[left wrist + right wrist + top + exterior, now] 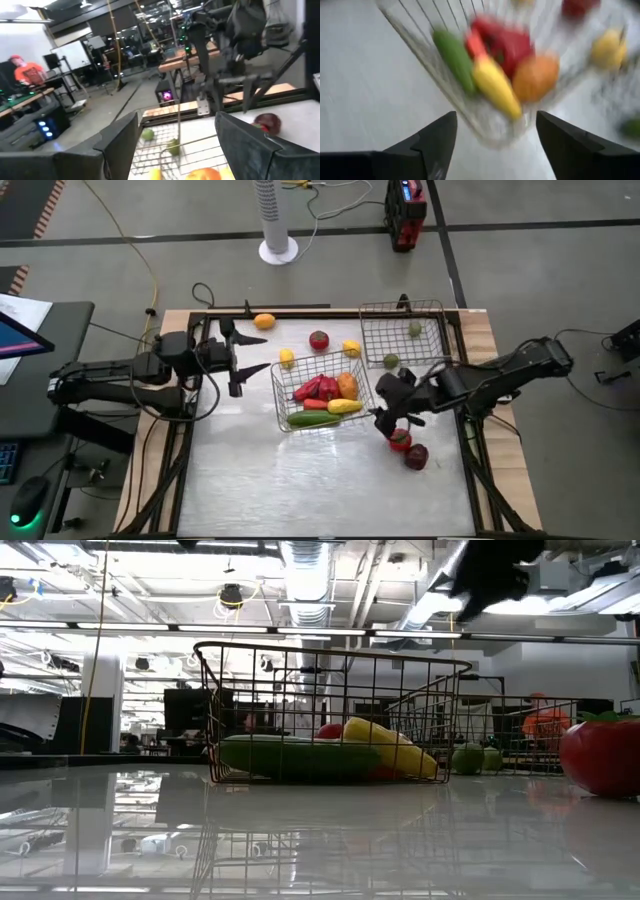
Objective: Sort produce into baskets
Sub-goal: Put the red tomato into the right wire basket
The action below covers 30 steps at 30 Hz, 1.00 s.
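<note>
**Mostly sorted: near basket partly full, loose pieces around it**

Right now your produce sits in three groups. The near basket (322, 392), at the middle of the table (300, 480), holds red peppers (315, 389), an orange piece (347, 386), a green cucumber (312, 420) and yellow corn (344, 407). The far basket (405, 332), just beyond it toward the right arm's side, holds two small green pieces (391, 361). Loose on the table you have an orange piece (264, 321) at the far edge, two lemons (287, 358), a red round piece (319, 339), and a red piece (400, 441) touching a dark-red one (416, 457) beside the near basket.

Your right gripper (392, 418) hangs over the table by the near basket's corner, just above those two red pieces; its jaws stand apart with nothing between them, as the right wrist view shows. Your left gripper (240, 360) waits on the left side of the table, jaws wide and empty, pointing toward the baskets.
</note>
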{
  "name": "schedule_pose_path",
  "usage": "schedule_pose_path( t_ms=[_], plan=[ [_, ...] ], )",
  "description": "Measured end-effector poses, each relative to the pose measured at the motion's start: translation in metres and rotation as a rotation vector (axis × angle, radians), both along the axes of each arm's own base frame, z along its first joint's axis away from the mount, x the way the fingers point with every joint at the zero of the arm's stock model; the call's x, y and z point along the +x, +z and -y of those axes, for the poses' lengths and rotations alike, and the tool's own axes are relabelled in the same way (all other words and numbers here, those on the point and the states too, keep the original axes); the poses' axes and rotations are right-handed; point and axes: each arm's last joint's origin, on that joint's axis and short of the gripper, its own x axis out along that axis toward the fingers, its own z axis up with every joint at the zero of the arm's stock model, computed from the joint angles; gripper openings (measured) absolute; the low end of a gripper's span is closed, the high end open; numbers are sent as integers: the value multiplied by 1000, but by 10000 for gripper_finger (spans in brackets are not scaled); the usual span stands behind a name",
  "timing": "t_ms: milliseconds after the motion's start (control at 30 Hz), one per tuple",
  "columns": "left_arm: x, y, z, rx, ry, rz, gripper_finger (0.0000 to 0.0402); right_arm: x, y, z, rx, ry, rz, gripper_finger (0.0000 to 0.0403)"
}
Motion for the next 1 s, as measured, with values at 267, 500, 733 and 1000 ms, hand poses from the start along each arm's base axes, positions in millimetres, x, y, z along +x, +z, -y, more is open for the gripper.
schedule_pose_path(
  t_ms=[267, 500, 733, 1000],
  plan=[
    [-1, -1, 0, 3, -4, -16, 252, 8, -39, -7, 147, -96, -408, 372],
    [-2, -4, -1, 22, 33, -48, 252, 20, -73, -17, 252, -119, -633, 394],
    [-2, -6, -1, 19, 39, -75, 252, 23, -100, -32, 244, -94, -803, 395],
    [-2, -8, -1, 23, 39, -91, 252, 25, -120, -38, 232, -48, -879, 383]
  ],
)
